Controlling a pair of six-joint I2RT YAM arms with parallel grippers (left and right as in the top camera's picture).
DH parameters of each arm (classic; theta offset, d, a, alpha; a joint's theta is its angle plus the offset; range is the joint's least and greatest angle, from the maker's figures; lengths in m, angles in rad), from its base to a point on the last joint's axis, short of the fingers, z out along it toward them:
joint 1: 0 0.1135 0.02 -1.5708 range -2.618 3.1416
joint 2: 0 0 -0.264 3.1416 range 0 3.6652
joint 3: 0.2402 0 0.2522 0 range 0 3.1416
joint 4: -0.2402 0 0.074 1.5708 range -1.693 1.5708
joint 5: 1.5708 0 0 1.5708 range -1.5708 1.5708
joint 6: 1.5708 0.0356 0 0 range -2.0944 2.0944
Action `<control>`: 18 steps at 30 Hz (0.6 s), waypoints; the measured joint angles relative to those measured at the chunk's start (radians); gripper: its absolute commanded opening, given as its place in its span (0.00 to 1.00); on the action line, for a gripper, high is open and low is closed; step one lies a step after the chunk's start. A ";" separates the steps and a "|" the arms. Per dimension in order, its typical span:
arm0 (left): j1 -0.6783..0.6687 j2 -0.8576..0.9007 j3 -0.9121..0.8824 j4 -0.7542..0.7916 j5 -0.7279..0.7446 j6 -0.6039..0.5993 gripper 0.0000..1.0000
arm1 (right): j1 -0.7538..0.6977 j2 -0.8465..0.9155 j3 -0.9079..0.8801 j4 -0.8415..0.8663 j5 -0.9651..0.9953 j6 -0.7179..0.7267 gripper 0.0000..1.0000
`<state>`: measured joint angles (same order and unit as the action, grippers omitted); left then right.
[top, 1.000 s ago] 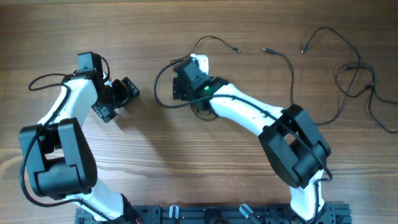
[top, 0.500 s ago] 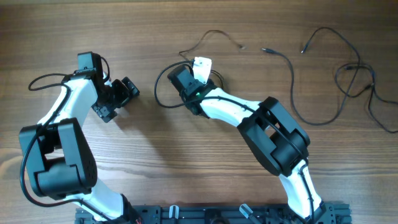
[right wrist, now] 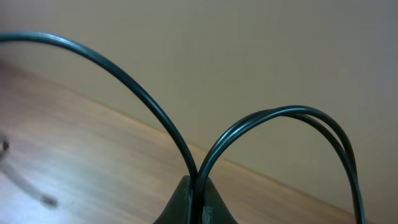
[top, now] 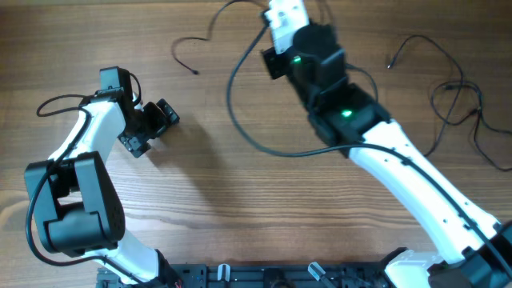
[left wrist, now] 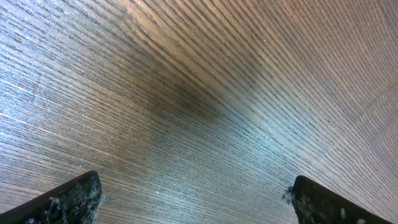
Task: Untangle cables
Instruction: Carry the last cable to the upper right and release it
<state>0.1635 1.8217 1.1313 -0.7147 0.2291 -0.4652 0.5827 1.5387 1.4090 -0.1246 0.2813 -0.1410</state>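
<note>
Well, the right gripper (right wrist: 196,200) is pinched tight on a thin black cable (right wrist: 144,94) held up at twelve o'clock. The other cables (top: 458,102) lie loose at two o'clock, possibly crossed. At nine o'clock the left gripper (left wrist: 193,200) hangs spread wide over the table (left wrist: 186,87), gripping nothing.

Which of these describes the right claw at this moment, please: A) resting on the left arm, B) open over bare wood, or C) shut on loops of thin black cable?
C: the right wrist view shows the right claw pinched shut on loops of black cable, while the left claw is the open one, over the bare table.
</note>
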 measured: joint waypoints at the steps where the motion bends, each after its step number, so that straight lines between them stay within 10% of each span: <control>1: 0.000 0.000 0.000 0.000 0.000 0.000 1.00 | -0.043 -0.003 0.000 -0.002 0.000 -0.004 0.04; 8: 0.000 0.000 0.000 0.000 0.000 0.000 1.00 | -0.385 -0.002 0.000 -0.263 -0.006 0.157 0.04; 18: 0.000 0.000 0.000 0.000 0.000 0.000 1.00 | -0.397 0.345 0.001 -0.421 -0.047 0.175 0.04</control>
<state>0.1638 1.8217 1.1313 -0.7143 0.2291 -0.4652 0.1860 1.8835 1.4101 -0.5453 0.2344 0.0341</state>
